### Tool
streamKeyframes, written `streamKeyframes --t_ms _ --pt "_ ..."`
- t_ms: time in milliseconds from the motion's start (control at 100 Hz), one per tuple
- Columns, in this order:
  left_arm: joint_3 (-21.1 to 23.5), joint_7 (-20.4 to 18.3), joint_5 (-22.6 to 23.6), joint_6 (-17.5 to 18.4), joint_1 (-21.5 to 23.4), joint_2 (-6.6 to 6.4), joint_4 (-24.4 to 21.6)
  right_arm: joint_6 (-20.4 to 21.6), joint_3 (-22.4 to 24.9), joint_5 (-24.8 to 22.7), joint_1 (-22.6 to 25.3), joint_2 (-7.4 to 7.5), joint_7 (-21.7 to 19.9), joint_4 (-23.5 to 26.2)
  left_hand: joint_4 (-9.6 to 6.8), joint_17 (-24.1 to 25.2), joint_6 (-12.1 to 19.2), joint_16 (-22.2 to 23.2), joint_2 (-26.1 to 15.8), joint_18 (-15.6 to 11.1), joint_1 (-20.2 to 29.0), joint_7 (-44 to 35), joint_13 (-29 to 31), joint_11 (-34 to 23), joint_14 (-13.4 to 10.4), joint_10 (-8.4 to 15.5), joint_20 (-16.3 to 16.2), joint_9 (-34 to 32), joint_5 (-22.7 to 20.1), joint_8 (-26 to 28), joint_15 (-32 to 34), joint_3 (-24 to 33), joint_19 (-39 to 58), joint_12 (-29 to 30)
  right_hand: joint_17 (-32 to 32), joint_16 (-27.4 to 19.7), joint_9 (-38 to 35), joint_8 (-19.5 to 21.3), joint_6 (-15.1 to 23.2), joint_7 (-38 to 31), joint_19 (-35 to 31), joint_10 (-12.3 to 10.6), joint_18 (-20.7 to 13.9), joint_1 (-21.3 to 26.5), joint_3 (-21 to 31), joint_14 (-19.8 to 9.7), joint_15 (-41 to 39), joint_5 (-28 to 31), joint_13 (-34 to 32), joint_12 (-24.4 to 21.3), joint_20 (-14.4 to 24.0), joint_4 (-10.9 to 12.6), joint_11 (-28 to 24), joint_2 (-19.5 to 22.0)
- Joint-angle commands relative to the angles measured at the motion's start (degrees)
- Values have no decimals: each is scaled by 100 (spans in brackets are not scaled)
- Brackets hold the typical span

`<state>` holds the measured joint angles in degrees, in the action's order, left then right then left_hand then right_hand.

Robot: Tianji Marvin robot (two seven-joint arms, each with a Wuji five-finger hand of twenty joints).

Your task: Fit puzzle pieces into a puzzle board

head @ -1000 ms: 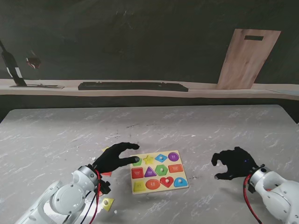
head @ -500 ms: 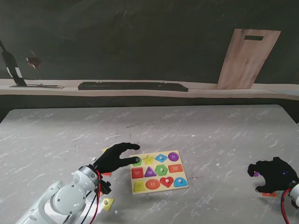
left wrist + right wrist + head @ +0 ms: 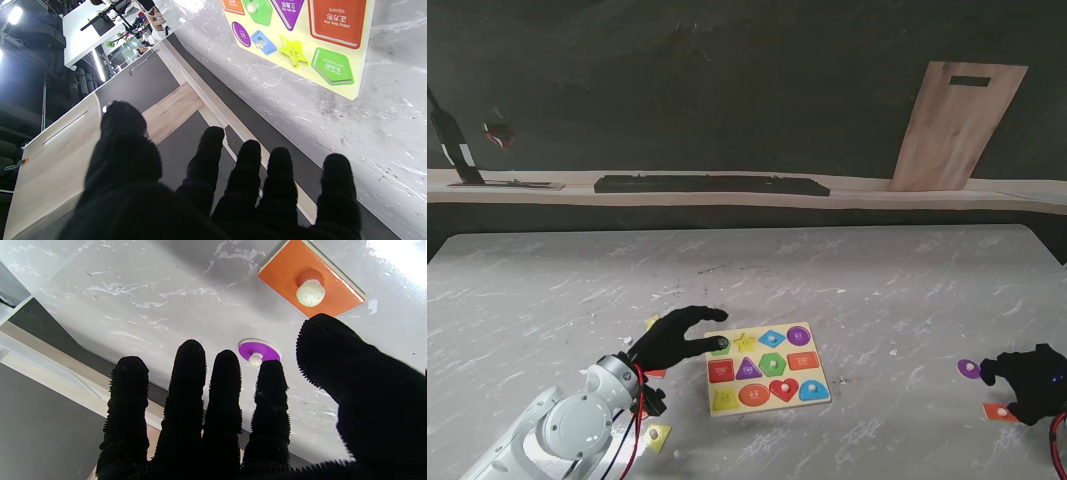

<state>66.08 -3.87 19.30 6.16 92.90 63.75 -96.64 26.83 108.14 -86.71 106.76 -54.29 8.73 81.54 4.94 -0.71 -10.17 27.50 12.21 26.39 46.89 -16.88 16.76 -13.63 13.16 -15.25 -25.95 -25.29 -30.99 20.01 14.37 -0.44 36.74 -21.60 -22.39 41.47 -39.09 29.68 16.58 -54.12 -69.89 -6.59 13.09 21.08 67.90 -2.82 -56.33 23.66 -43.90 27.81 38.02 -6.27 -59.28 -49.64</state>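
Two loose pieces, purple round piece [image 3: 968, 369] at 10 o'clock and orange piece [image 3: 1001, 411] at 8 o'clock of empty, spread right hand [image 3: 1030, 383]; pickup step, calling for pinch on purple knob, left hand [image 3: 674, 338] slack and empty at puzzle board [image 3: 825, 384] edge.

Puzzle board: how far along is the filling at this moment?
The puzzle board has knobbed pieces in several slots; others show only printed labels. Nothing is in hand: the right hand hovers open by the purple round piece and orange piece. A yellow piece also waits.
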Motion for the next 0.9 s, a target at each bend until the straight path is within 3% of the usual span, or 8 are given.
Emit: streamKeyframes --t_ms 0,380,840,890 --pt "-14 -1 -22 -25 4 6 -7 -6 9 -28 78 24 -24 -20 -144 68 166 -33 -130 -603 60 79 -94 85 -79 53 -43 13 -34 -27 -10 -135 64 57 -41 38 -166 -60 -17 -130 51 -154 -38 -97 231 -73 55 117 -194 -10 125 -195 47 -269" --pt "-19 13 -24 -39 -5 10 -2 -81 -105 -54 69 40 -85 -146 -143 65 166 -33 -131 -604 61 76 -92 86 -85 63 -42 12 -35 -25 -10 -132 67 57 -207 48 -599 -16 18 -292 99 -151 34 -224 241 -42 47 629 -461 -28 115 -261 63 -300" --pt "-26 5 -26 -81 -18 11 -5 -261 -294 -11 -45 47 -19 -362 -143 72 168 -34 -133 -604 65 73 -100 84 -77 58 -40 17 -34 -25 -11 -133 62 55 -298 82 -855 56 156 -427 89 -172 48 -198 147 -30 -15 946 -618 -25 136 -216 29 139" --pt "-27 5 -26 -81 -20 11 -4 -280 -307 6 -46 42 -16 -369 -144 72 163 -34 -144 -603 63 79 -103 85 -87 61 -40 19 -25 -27 -12 -132 62 56 -307 84 -893 -72 206 -451 84 -179 49 -138 90 -28 -24 985 -641 -30 136 -368 32 147"
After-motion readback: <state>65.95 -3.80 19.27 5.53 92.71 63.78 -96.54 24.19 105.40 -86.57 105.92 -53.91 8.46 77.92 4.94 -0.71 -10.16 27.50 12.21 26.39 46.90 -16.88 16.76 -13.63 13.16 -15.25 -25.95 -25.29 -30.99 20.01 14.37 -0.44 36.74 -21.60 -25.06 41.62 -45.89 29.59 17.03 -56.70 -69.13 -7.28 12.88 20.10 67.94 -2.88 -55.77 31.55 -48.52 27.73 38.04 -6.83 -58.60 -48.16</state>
